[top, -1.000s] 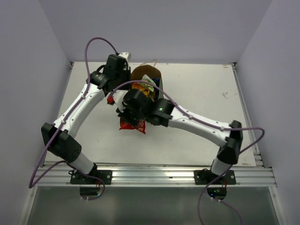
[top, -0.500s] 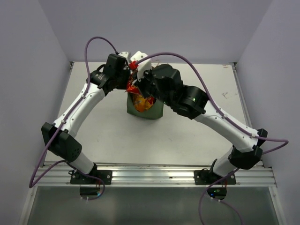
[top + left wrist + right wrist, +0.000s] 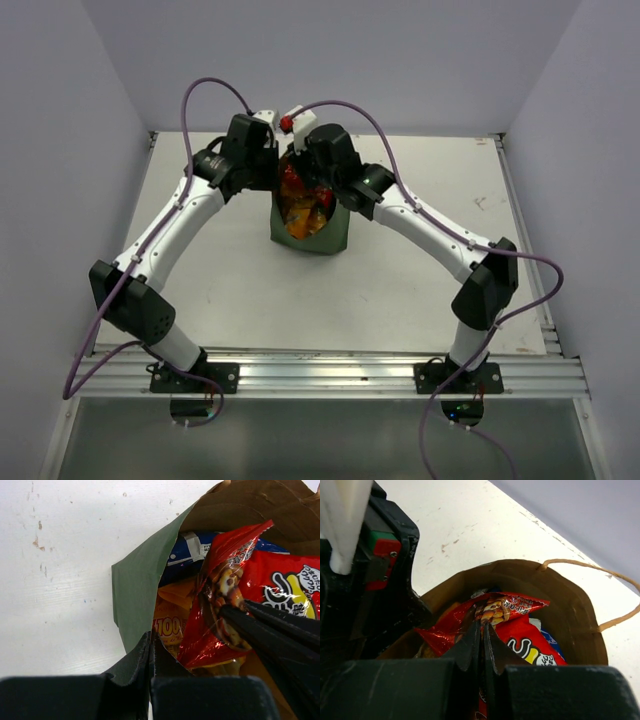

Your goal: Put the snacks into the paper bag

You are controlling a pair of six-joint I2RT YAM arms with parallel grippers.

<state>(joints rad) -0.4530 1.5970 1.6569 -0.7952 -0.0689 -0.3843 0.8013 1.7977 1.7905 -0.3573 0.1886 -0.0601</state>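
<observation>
Two arms arch from the lower edge of the overhead frame and meet at upper centre, above a white, lightly scuffed tabletop [image 3: 250, 290]. There stands the paper bag [image 3: 312, 238], upright, dark green outside and plain brown inside, its mouth wide and crammed with glossy wrappers. The left claw [image 3: 151, 647] is clamped on the bag's near rim, a fold of green paper caught between its black fingers at the bottom of the left wrist frame. The right claw [image 3: 482, 630] sits in the bag's mouth, its fingers pinched on the crinkled upper part of a red packet [image 3: 220, 575] printed with a snack picture, standing on end among the others. Beside it lies an orange chip bag [image 3: 167, 625], and farther in a blue packet [image 3: 182, 555] rests against the brown back wall. A thin tan cord handle [image 3: 615, 592] loops off the far rim at the right of the right wrist frame.
</observation>
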